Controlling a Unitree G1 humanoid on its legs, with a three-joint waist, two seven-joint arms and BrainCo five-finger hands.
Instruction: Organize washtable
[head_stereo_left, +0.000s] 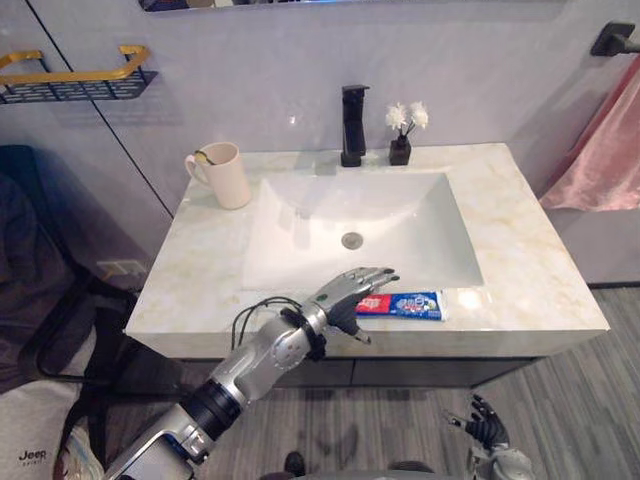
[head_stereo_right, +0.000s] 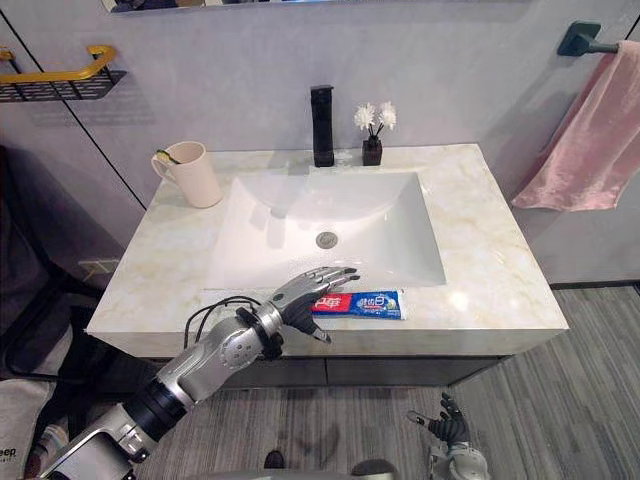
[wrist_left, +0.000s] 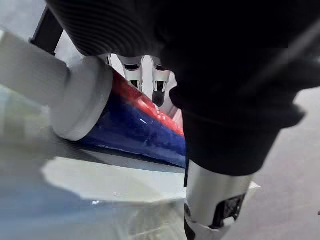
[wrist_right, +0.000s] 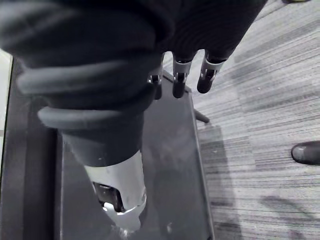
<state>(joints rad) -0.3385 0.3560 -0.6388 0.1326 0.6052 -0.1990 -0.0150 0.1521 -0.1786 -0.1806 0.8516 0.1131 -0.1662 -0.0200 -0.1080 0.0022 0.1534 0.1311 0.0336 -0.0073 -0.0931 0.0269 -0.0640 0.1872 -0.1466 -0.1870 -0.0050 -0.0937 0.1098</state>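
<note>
A red and blue toothpaste tube (head_stereo_left: 414, 305) with a white cap (wrist_left: 80, 105) lies flat on the front rim of the marble washtable (head_stereo_left: 530, 265), just before the white sink basin (head_stereo_left: 400, 225). My left hand (head_stereo_left: 345, 292) hovers over the tube's left end. Its fingers reach out above the tube and its thumb (wrist_left: 217, 195) hangs at the front edge, so the tube lies between them without being clasped. My right hand (head_stereo_left: 487, 425) hangs low in front of the cabinet with relaxed fingers (wrist_right: 180, 82) over the floor.
A cream mug (head_stereo_left: 225, 174) stands at the back left of the counter. Behind the basin stand a black faucet (head_stereo_left: 352, 125) and a small dark vase of white flowers (head_stereo_left: 402, 135). A pink towel (head_stereo_left: 600, 150) hangs to the right, and a wire shelf (head_stereo_left: 75, 80) is on the left wall.
</note>
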